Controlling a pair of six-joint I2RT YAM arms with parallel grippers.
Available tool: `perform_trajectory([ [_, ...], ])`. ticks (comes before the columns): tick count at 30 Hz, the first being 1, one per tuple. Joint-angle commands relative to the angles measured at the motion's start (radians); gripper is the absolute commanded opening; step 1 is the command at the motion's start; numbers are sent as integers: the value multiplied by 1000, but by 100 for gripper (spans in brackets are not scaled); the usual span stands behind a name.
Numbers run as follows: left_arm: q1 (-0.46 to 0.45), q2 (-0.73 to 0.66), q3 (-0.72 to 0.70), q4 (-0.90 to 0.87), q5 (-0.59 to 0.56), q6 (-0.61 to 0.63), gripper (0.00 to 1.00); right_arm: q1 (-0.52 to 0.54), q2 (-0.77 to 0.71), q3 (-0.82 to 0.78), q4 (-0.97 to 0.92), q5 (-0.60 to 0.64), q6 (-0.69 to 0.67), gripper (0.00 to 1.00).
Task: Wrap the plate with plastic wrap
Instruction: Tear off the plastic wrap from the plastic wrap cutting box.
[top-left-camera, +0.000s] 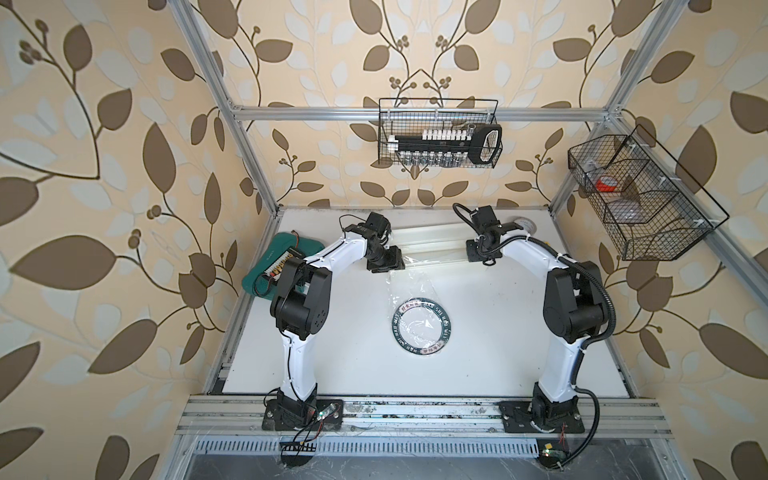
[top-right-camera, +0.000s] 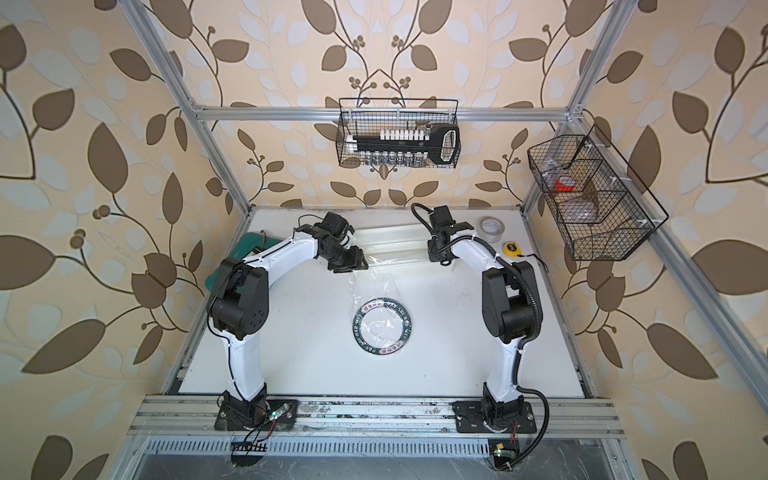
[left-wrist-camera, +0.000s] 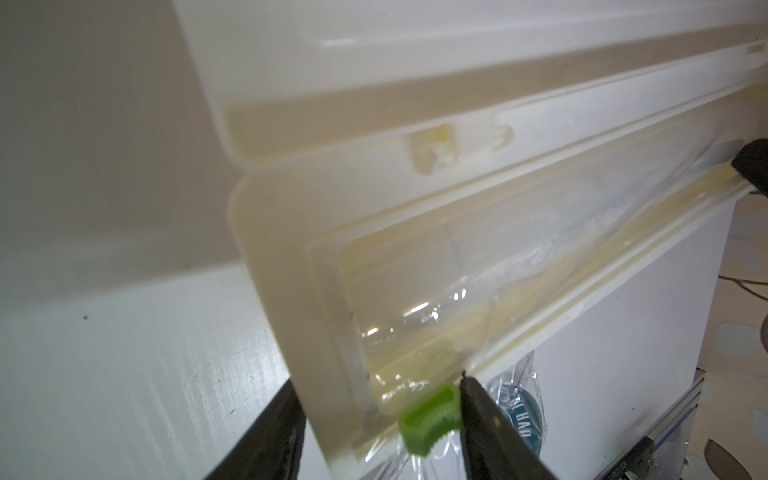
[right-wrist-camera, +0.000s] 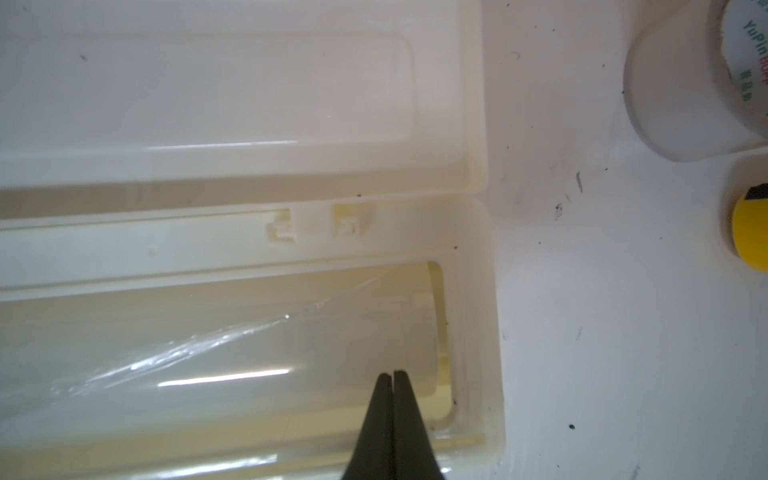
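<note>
In the middle of the white table (top-left-camera: 332, 332), nearest the arm bases, the plate (top-left-camera: 421, 328) lies flat with its dark lettered rim showing. The plastic wrap (top-left-camera: 409, 284) is drawn out from the far side and drapes over at least the far part of the plate; whether it reaches past the near rim I cannot tell. Just beyond, the film runs up into the long white dispenser box (top-left-camera: 432, 245), which lies across the far side with its lid open.

At the box's left end the left gripper (left-wrist-camera: 376, 380) has its jaws apart, straddling the corner, with one finger against the green tab (left-wrist-camera: 430, 417); it grasps nothing firmly yet. At the right end the right gripper (right-wrist-camera: 392, 374) is clenched, fingertips together over the roll, with nothing visible between them.

Farther right stand a grey tape roll (top-right-camera: 492, 227) and a yellow tape measure (top-right-camera: 510, 248).

By my judgement the pull-out is done. Cutting the sheet free with the tab and tucking it around the plate remain.
</note>
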Motion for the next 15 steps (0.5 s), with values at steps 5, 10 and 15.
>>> perform_trajectory([
  [5, 58, -31, -54, 59, 87, -18, 45, 1, 15, -26, -34, 10, 5, 4],
  [10, 73, -36, -93, 123, 165, -27, 29, 3, 23, -22, -35, 13, 7, 4],
  [15, 85, -24, -112, 163, 211, -23, 18, 2, 24, -23, -35, 21, 4, 4],
])
